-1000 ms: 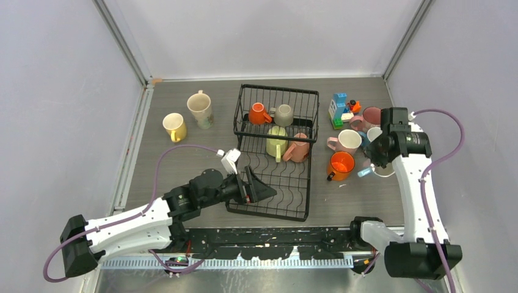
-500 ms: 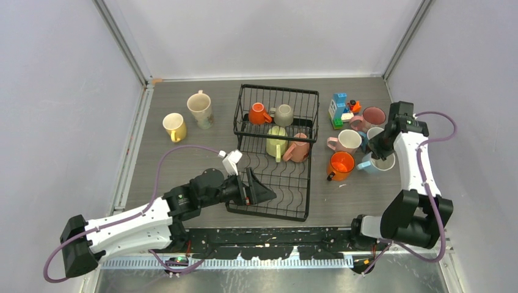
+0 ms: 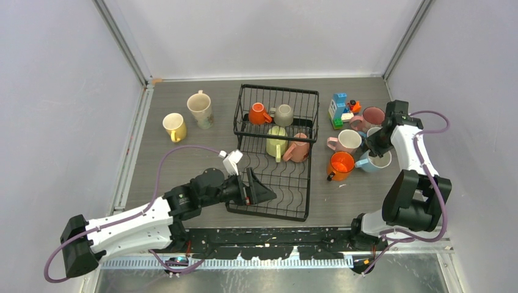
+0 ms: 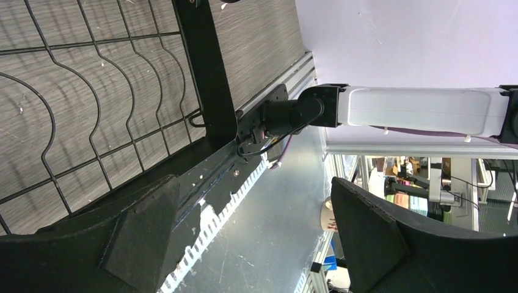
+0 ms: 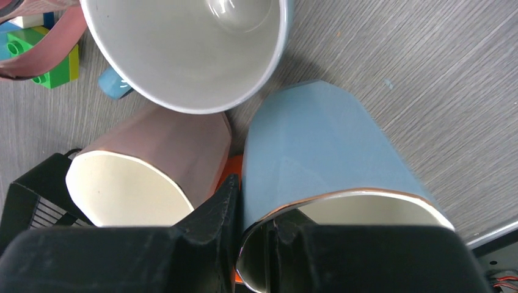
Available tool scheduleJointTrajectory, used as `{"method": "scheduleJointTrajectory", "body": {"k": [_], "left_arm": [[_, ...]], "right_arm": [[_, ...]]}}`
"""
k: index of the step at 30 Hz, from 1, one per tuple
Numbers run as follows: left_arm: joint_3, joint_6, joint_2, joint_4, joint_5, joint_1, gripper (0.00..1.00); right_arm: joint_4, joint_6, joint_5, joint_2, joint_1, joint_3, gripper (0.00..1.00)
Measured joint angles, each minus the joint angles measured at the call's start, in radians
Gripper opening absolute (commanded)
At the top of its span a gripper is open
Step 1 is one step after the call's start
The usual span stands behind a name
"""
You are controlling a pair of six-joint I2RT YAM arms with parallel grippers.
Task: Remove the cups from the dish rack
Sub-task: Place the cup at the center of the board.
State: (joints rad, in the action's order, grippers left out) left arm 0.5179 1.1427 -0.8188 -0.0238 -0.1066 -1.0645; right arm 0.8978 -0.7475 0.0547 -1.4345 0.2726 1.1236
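While folding back and downward over the last second, drawing the light blue cup (image 3: 379, 162) in toward the dish rack (image 3: 278, 204) and lowering it into the crowd of unloaded cups just right of the rack. Pinching the cup's wall with the right gripper (image 5: 256, 241), one finger inside the rim and the other outside, pressed close against a pink cup (image 5: 159, 159). Not yet letting go; cannot tell whether the base is resting on the table (image 3: 183, 171) or hanging a little above it.

Keeping the left gripper (image 3: 264, 190) spread wide and empty over the near left corner of the rack, exactly as a second ago, so adding nothing to the work for now.

Judging from this, closing in on the release of one more cup outside the rack. Still leaving four inside: an orange one (image 3: 259, 114) and a grey one (image 3: 283, 115) in the far basket section, a pale green one (image 3: 276, 141) and another pink one (image 3: 297, 148) at the far end of the flat tray. Probably needing a careful opening and a straight lift next, given how tightly the cups right of the rack are packed.
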Motion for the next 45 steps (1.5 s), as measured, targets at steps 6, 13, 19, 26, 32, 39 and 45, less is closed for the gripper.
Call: {"method": "scheduleJointTrajectory", "body": {"k": [6,13,19,26,32,39,45], "left_arm": [[0.000,0.000,0.016,0.000,0.000,0.003,0.95],[-0.002,0.002,0.038,0.000,0.000,0.005,0.95],[-0.014,0.006,0.053,-0.002,0.000,0.005,0.95],[-0.015,0.006,0.062,-0.004,0.000,0.005,0.95],[-0.015,0.005,0.066,-0.009,0.001,0.005,0.95],[-0.014,-0.005,0.075,-0.061,0.008,0.005,0.96],[0.006,-0.052,0.068,-0.109,0.053,0.005,0.96]], "right_arm": [[-0.010,0.000,0.007,-0.022,0.005,0.000,0.07],[-0.015,0.001,0.016,-0.047,0.006,0.000,0.22],[-0.019,0.002,0.019,-0.047,0.006,0.000,0.39],[-0.023,0.006,0.020,-0.047,0.006,0.000,0.46],[-0.007,0.008,0.024,-0.023,0.006,0.005,0.52],[0.034,0.010,0.029,0.077,0.006,0.052,0.78],[0.080,0.020,0.029,0.179,0.006,0.078,1.00]]}}
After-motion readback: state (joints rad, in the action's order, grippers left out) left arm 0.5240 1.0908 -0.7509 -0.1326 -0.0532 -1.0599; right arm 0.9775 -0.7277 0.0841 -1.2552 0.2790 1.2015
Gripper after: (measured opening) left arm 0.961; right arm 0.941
